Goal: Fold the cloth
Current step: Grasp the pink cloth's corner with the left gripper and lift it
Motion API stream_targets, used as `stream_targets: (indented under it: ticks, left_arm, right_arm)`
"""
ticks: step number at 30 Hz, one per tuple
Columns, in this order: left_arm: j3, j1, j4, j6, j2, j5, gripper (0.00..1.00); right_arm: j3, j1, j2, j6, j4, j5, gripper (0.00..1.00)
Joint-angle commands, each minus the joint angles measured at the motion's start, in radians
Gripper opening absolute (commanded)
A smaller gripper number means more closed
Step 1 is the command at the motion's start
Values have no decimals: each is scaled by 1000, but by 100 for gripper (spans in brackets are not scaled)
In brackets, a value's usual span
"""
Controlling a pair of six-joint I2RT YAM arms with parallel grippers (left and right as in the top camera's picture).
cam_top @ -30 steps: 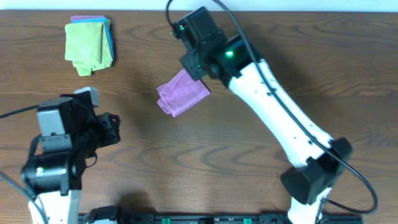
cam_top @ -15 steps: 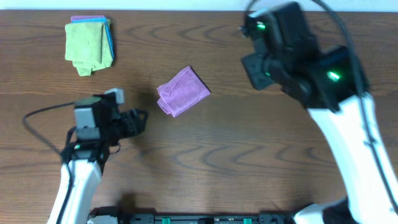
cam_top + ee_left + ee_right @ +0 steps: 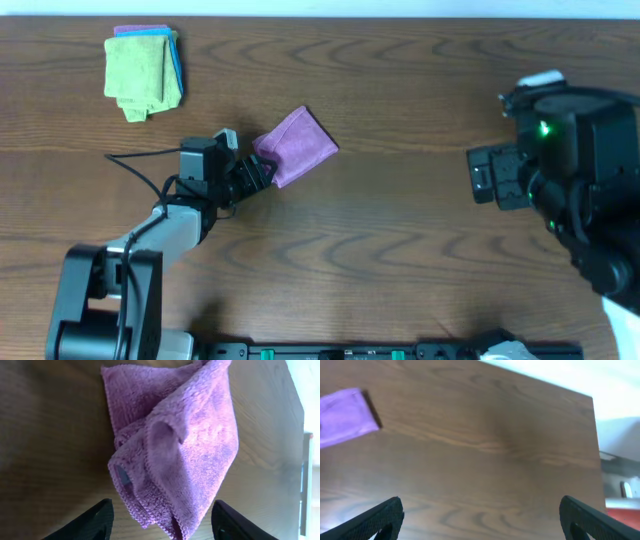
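The lilac-purple cloth [image 3: 297, 146] lies folded into a small, loosely bunched packet on the wooden table, a little left of centre. My left gripper [image 3: 262, 175] sits at its lower-left corner. In the left wrist view the cloth [image 3: 175, 445] fills the middle, and its near corner hangs between the two dark fingers of my left gripper [image 3: 162, 522], which stand open on either side without touching it. My right gripper [image 3: 478, 178] is far off at the right, open wide over bare wood [image 3: 482, 515]. The right wrist view shows the cloth [image 3: 345, 417] small at the left edge.
A stack of cloths [image 3: 143, 70], lime-green on top of blue with a purple edge showing, lies at the back left. The table's far edge [image 3: 400, 16] runs along the top. The left arm's cable [image 3: 135, 165] trails across the wood.
My right gripper has opened wide and drawn back to the right. My left arm has swung right up to the cloth's corner, its jaws opening.
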State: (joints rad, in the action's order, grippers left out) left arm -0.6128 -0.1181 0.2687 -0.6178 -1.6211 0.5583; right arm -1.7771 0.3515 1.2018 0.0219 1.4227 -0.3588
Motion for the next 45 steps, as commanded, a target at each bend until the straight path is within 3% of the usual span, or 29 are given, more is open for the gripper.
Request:
stream_targets:
  ticks: [1, 7, 13, 19, 30, 31, 37, 39, 45]
  left_arm:
    - [-1, -2, 5, -55, -11, 48, 67]
    - [-1, -8, 5, -71, -18, 60, 75]
    - [-1, -10, 7, -97, -73, 64, 80]
    - [-1, -18, 66, -114, -97, 64, 92]
    - [-43, -97, 298, -271, -277, 65, 92]
    - [-63, -101, 312, -288, -303, 68, 88]
    - [-232, -105, 319, -296, -431, 127, 15]
    - [-297, -105, 319, -295, -463, 150, 6]
    - [-462, -104, 312, -278, -482, 196, 6]
  right_arm:
    - [94, -24, -43, 29, -45, -26, 99]
    - [203, -31, -46, 29, -121, -26, 99]
    - [216, -31, -43, 14, -159, -27, 99]
    - [216, -31, -43, 6, -165, -27, 99]
    - [216, -31, -43, -5, -163, -27, 99]
    - [216, -31, -43, -11, -163, -27, 99]
    - [216, -31, -43, -12, -161, -27, 99]
    - [216, -31, -43, -12, -157, -27, 99]
    - [216, -31, -43, -12, -147, -27, 99]
